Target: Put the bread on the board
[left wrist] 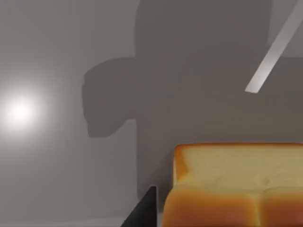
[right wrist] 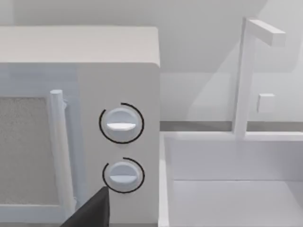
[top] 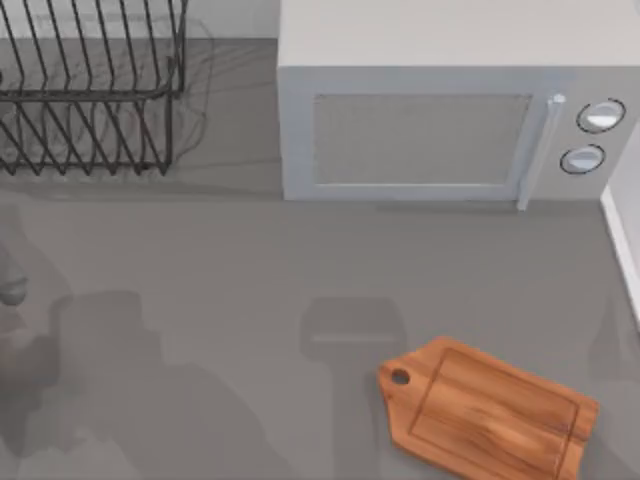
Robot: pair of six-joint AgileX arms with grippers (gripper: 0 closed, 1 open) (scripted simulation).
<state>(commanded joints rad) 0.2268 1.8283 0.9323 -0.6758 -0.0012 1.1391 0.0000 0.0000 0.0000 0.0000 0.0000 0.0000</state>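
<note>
Leftmost, the bread (left wrist: 236, 184) sat close under the left tool, whose grip state could not be told; the right tool's neither. Carrying seemed the step in hand; next came travel rightward to the board (top: 490, 410) on the table (top: 250, 280). No writing was legible.

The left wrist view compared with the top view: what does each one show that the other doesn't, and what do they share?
Left wrist view alone: the bread, close up, beside one dark finger of the left gripper. Top view alone: the board at the table's right front, a microwave behind it, and a wire dish rack at back left. Both share the grey table with arm shadows.
</note>
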